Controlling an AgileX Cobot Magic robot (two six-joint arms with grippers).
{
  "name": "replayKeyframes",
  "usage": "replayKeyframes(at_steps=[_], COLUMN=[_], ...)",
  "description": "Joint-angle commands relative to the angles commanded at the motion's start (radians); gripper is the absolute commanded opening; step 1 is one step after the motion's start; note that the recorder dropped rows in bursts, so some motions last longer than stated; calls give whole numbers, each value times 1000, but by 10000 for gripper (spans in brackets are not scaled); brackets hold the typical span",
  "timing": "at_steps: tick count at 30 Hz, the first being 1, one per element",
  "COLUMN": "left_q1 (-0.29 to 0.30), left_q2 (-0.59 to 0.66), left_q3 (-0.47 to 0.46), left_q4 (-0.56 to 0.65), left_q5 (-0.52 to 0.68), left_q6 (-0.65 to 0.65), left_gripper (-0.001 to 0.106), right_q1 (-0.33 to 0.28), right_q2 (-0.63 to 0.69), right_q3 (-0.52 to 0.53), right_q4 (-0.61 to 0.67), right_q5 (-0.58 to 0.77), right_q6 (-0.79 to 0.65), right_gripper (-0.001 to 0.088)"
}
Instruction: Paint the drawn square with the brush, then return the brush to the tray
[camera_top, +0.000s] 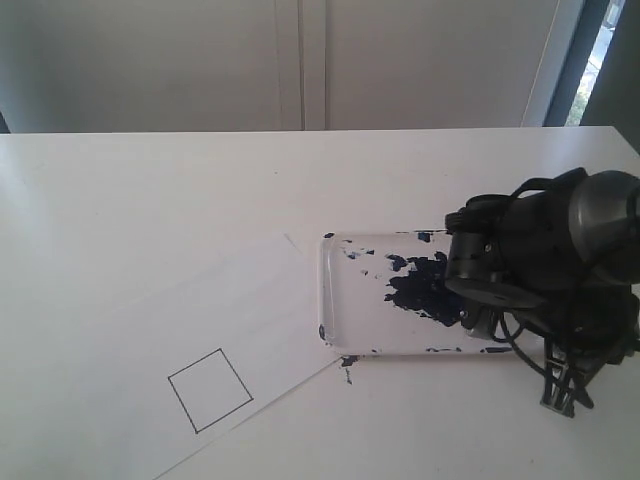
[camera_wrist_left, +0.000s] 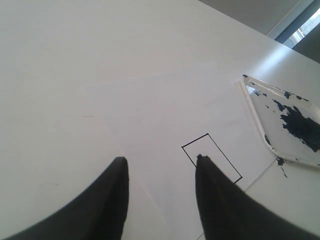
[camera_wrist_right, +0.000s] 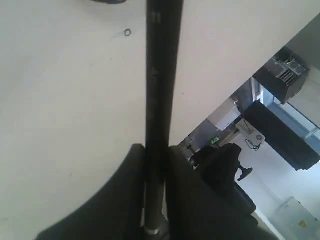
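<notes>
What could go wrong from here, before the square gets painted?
The right gripper pinches the brush near its bristle end, so the long brush might tilt or slip. The left gripper hangs open near the blank square; the grippers might collide there.

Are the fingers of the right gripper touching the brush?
Touching. The right wrist view shows the brush handle pressed between both fingers of the right gripper, with no gap on either side.

The right arm (camera_top: 530, 255) is bulky, dark grey and black, with a rounded grey joint and looped black cables. The left fingers (camera_wrist_left: 114, 200) are 2 black tapering blades.
</notes>
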Motion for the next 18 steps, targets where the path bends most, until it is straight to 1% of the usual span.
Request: replayKeyframes(at_steps=[2,3,6,7,8,9,10,12,14,16,17,18], left_q1=[0,0,0,0,0,0,0,0,0,0,0,0], left_q2=[0,0,0,0,0,0,0,0,0,0,0,0], left_q3=[0,0,0,0,0,0,0,0,0,0,0,0], left_q4=[0,0,8,49,66,85,85,85,96,144,144,144], left_q5=[0,0,0,0,0,0,0,0,-5,-61,-94,-158], left_q6=[0,0,10,93,122,181,188,188,194,255,258,258], left_gripper=[479,479,479,479,479,479,479,479,479,479,479,479], right_q1=[21,52,128,168,189,228,249,321,364,397,407,424], right_q2=[-32,-59,-82,-82,-82,-82,-82,-82,-82,-82,-82,-82], right_q3=[-18,-34,-39,-39,-39,-39,-39,-39,-39,-39,-39,-39], right_q4=[4,10,9,10,10,10,10,-9,-14,-12,-12,-14], right_q5=[0,0,0,0,0,0,0,0,0,0,0,0], right_q6=[0,0,-3,-3,-3,-3,-6,-18,-18,-4,-4,-4], right_gripper=[0,0,0,0,0,0,0,0,0,0,0,0])
